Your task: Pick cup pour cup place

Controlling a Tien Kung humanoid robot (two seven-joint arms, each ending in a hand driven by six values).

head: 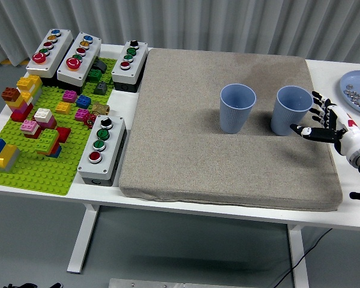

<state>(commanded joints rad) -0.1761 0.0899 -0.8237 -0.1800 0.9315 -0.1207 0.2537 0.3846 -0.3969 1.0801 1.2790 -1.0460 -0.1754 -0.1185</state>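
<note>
We see two blue cups standing upright on the mat (pixel 228 120), well apart from each other. The right cup (pixel 290 110) stands just to the left of our right hand (pixel 330 123), close to the fingertips; we cannot tell whether any fingertip touches its wall. The left cup (pixel 236 108) stands farther left of the hand, beyond the right cup.

The right hand enters from the right edge of the head view. Its fingers (pixel 305 131) are spread and point toward the right cup; nothing is grasped. The hand sits over the right edge of the mat. We see only a small part of the left hand, at the bottom left of the head view.

The mat is grey-brown and covers the middle of the white counter (pixel 348 219). Behind the hand, at the far right of the counter, part of a blue plate (pixel 351 93) is visible; it carries small items that we cannot identify.

Far to the left of the hand, past the mat, a green baseplate (pixel 36 162) holds coloured bricks (pixel 33 114). Four button boxes are near it: two (pixel 102 149) at the mat's left edge and two (pixel 87 57) at the far left of the counter.
</note>
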